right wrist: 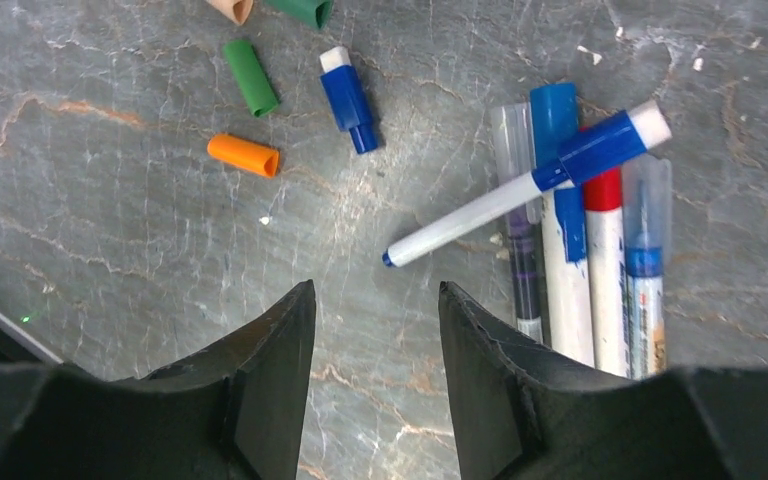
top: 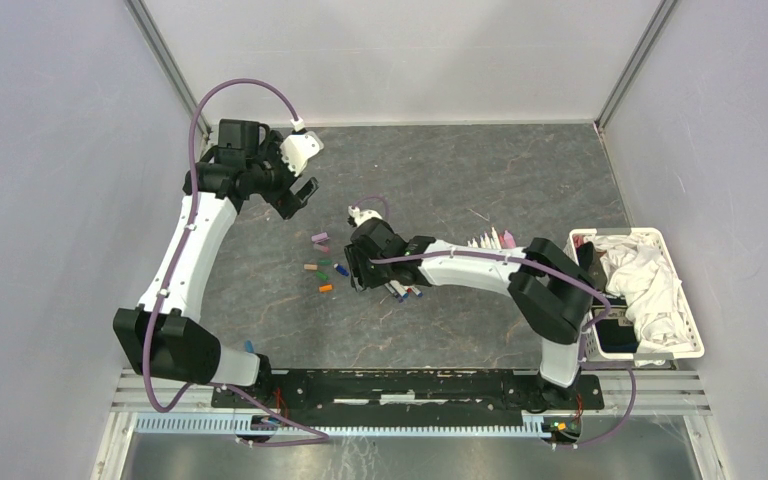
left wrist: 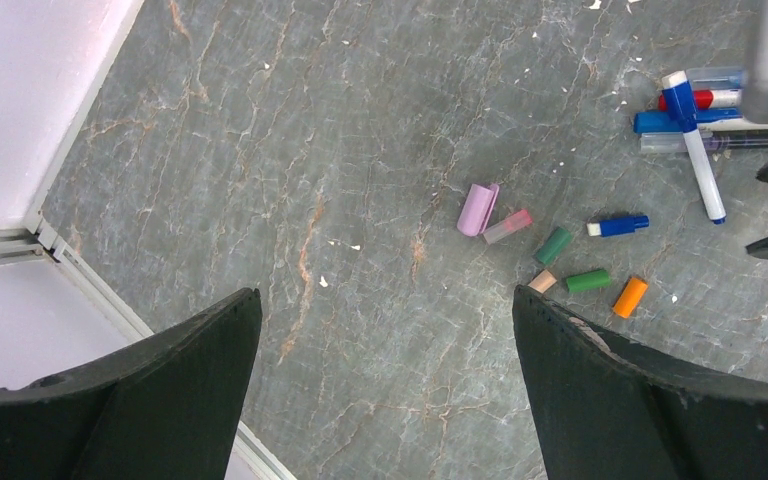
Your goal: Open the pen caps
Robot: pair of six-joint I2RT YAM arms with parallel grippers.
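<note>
The left pincer point(top: 301, 194) is raised over the far left of the surface point(top: 460, 170). Its jaws are spread wide and nothing lies between them; in the left wrist view the left pincer point(left wrist: 385, 400) looks down on bare surface, well apart from the task items. The right pincer point(top: 358, 278) is low over the centre of the surface. It is released and grasps nothing, and in the right wrist view the gap of the right pincer point(right wrist: 375, 370) sits just short of the nearest pen tip. The pen caps point(top: 321, 263) lie loose in a small cluster on the surface between the two pincers, all detached from barrels. The left wrist view shows a purple cap point(left wrist: 478, 209) touching a pink cap point(left wrist: 508, 226), with two green caps, a peach cap and an orange cap point(left wrist: 630, 297) near them. A blue cap point(right wrist: 349, 86) with a white end lies beside the orange cap and one green cap. The pens point(right wrist: 580, 260) lie side by side just beside the right pincer. One white-barrelled pen point(right wrist: 490, 208) with a blue collar lies diagonally across them. A further row of pens point(top: 490, 240) lies beyond the right forearm, partly hidden. A white basket point(top: 672, 355) at the right edge holds a white cloth point(top: 645, 275).
</note>
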